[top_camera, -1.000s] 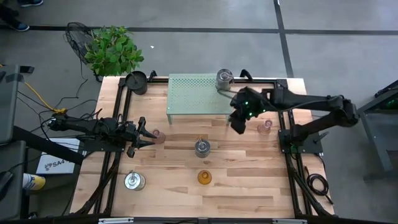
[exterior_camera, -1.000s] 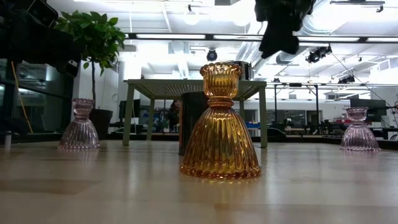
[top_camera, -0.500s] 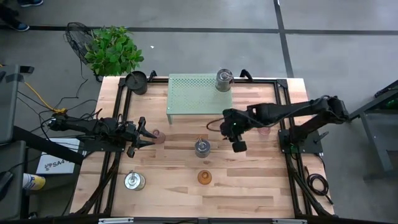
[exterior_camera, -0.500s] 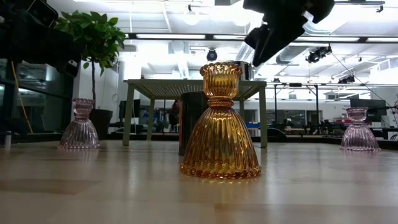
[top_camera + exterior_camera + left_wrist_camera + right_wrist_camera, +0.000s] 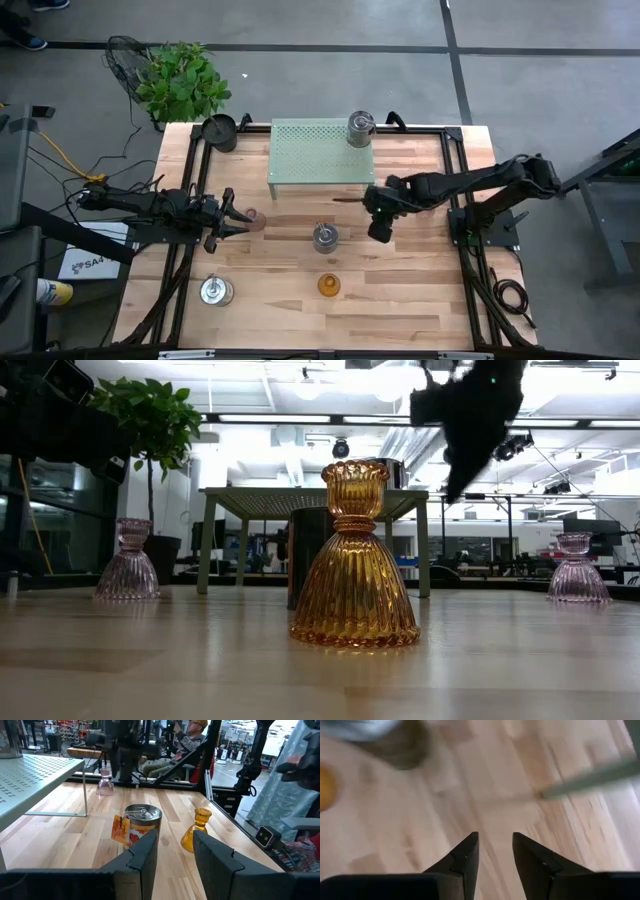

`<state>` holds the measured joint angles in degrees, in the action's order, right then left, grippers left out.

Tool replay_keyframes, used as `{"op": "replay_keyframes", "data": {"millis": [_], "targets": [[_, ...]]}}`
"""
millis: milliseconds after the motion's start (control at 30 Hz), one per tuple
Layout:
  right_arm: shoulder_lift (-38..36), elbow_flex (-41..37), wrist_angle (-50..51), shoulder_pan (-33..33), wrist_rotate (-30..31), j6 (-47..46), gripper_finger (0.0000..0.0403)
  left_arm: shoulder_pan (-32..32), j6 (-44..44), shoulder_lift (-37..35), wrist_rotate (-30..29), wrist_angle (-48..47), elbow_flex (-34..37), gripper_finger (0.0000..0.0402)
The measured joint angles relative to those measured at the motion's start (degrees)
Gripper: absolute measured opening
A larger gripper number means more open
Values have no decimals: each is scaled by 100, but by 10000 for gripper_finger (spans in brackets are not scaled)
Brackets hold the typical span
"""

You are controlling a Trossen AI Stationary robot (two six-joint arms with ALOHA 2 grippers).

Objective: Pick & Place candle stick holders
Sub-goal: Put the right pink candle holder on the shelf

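The wooden table (image 5: 400, 300) is seen from above, framed by black rails. On its far half a pale green perforated shelf (image 5: 310, 150) is raised on legs, and one silvery-grey can (image 5: 360, 128) is set on its right end. A potted plant (image 5: 182, 82) stands off the far left corner, and a black round pot (image 5: 219, 131) is placed at that corner of the table.

The right arm is extended from the right edge over the middle of the table. The right gripper (image 5: 378, 232) is held above bare wood, in front of the shelf and just right of the central can. Its fingers (image 5: 465, 855) are seen parted by a narrow gap, with nothing between them (only table boards show beyond).

The left arm lies low along the left side. The left gripper (image 5: 240, 219) is pointed toward the table's middle, its fingers (image 5: 145, 852) parted and empty, with one pale pink glass holder (image 5: 255, 219) at its tips in the high view; contact cannot be determined.

A second silvery-grey can (image 5: 325, 237), bearing an orange tag, stands at the table's centre. A third silvery-grey can (image 5: 215, 291) stands near the front left. The amber glass holder (image 5: 354, 560) stands upright near the front edge, in front of the central can. The other pink glass holder (image 5: 573, 570) stands toward the right side, hidden under the right arm from above.
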<state>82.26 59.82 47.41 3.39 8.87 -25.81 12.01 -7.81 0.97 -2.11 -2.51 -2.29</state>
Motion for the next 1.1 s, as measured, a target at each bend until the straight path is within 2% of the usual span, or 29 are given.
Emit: {"op": "replay_keyframes", "data": {"millis": [133, 333, 533, 700, 800, 867, 1000, 1100], "targets": [[-147, -689, -508, 233, 480, -1080, 114, 0, 1, 2, 1, -1, -1, 124], [-334, -1682, -1615, 913, 1176, -2226, 114, 1, 1, 0, 0, 0, -1, 124], [-352, -2190, -1493, 1661, 2248, -4142, 114, 2, 2, 0, 0, -1, 0, 124], [-352, -2282, -1111, 2030, 2841, -5298, 104, 0, 1, 2, 0, 0, -1, 124], [-352, -2283, -1094, 2048, 2768, -5284, 90, 2, 1, 2, 0, -1, -1, 124], [-352, -2283, -1119, 1940, 2479, -4913, 81, 2, 2, 1, 0, 0, -1, 124], [-469, -2128, -919, 1563, 1392, -3843, 67, 0, 2, 1, 0, 0, 1, 124], [-638, -1724, -292, 1240, 715, -3288, 61, 2, 0, 1, 0, -1, 0, 124]]}}
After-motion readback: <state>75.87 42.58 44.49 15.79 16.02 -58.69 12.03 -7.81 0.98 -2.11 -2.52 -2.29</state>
